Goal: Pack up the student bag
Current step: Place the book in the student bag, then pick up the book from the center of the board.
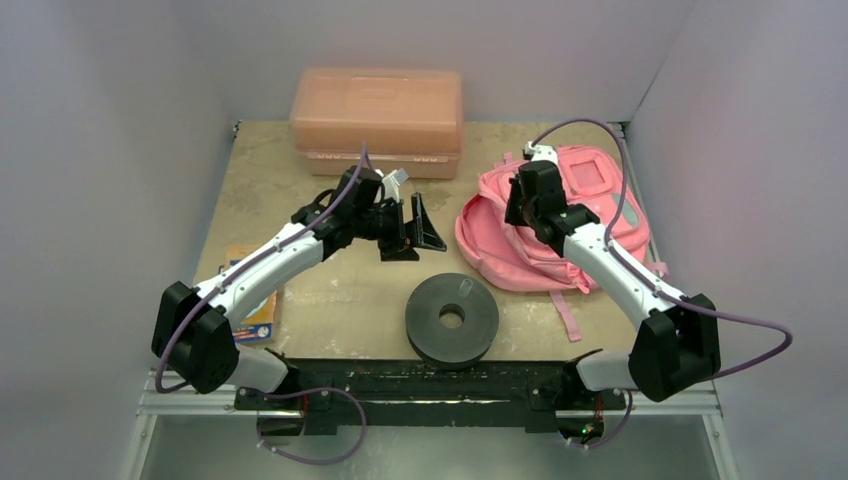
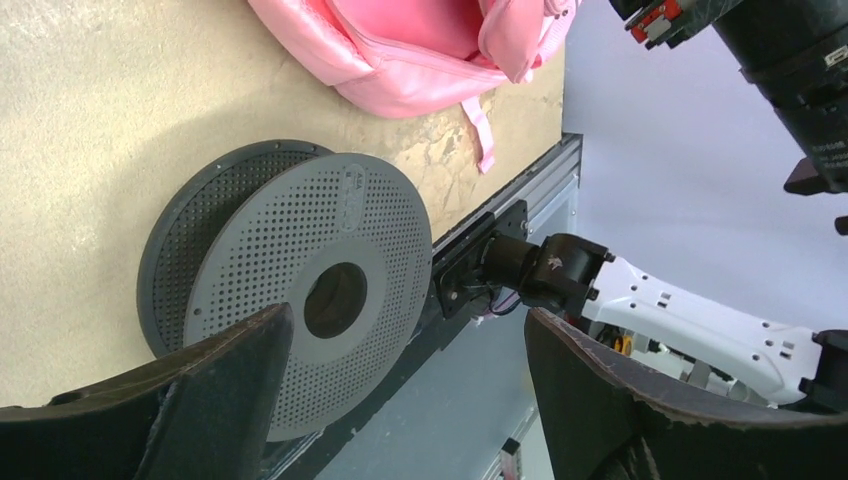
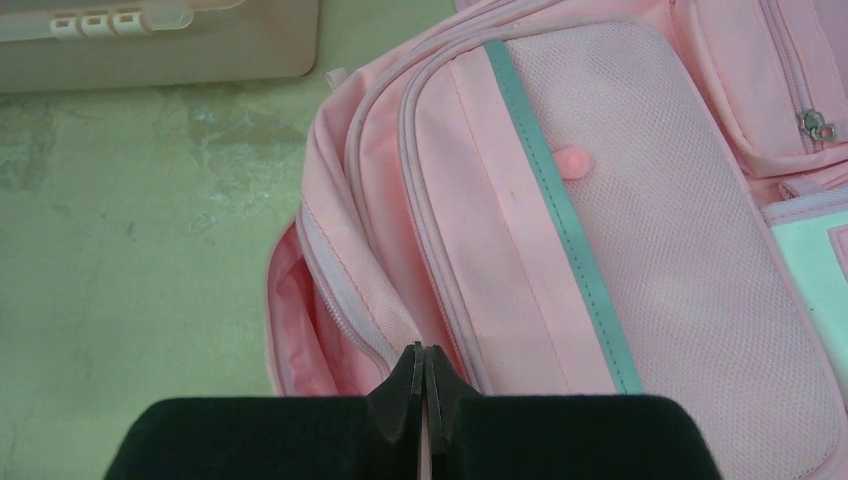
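Observation:
The student bag (image 1: 500,240), soft pink fabric with teal trim, lies flat at the right of the table. Its main zip stands open, showing pink lining (image 3: 290,320). My right gripper (image 1: 520,205) is over the bag's left side. In the right wrist view that gripper (image 3: 424,350) is shut, its tips pinching the edge of the bag's (image 3: 560,230) open flap by the zip. My left gripper (image 1: 412,232) hovers open over the table's middle, holding nothing. From the left wrist view the left gripper (image 2: 410,325) has the grey spool before it and part of the bag beyond.
A dark grey perforated filament spool (image 1: 452,318) lies flat near the front edge, below the left gripper; it shows too in the left wrist view (image 2: 300,270). A rigid salmon plastic box (image 1: 378,115) stands at the back. A small orange-and-blue book (image 1: 255,300) lies at the left under the arm.

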